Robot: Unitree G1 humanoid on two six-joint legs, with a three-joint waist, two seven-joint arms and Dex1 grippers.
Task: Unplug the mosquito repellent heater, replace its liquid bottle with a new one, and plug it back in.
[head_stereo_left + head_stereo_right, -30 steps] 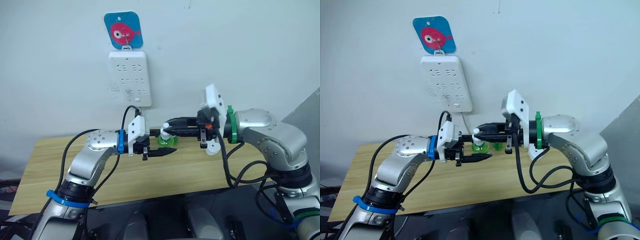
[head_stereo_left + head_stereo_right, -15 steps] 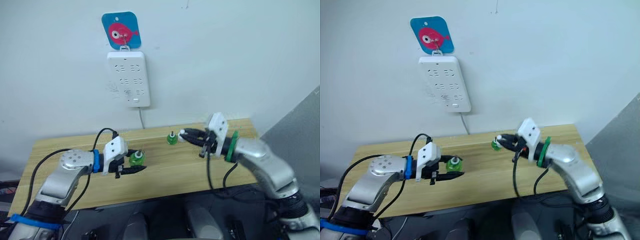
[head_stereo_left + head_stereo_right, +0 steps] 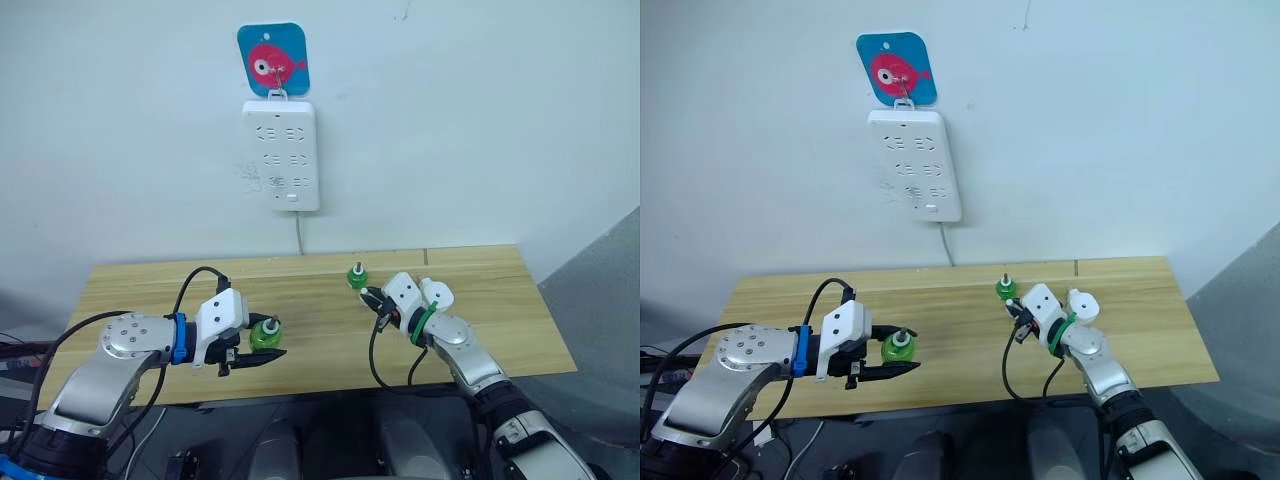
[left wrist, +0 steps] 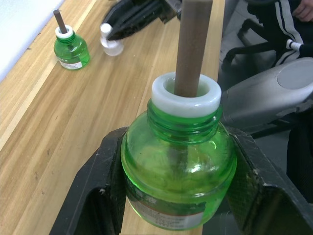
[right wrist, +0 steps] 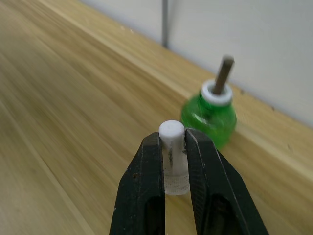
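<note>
Currently mid-swap, by the look of it. Left gripper [image 3: 260,350] jaws clamped on the round belly of green bottle [image 4: 178,176]: translucent plastic, threaded neck, white collar, brown wick rod sticking up. Held upright over the desk [image 3: 150,290], probably to avoid spilling. Right gripper [image 5: 172,147] jaws pinched on small white cap [image 5: 171,131], smooth and cylindrical, low over the wood-grain top near second green bottle [image 3: 356,277], standing uncapped by the back edge. Mosquito repellent heater [image 3: 438,293]: apparently the white rounded shell lying on the desk beside the right forearm, unplugged. Power strip [image 3: 281,155] on wall, matte white, nothing plugged in.
</note>
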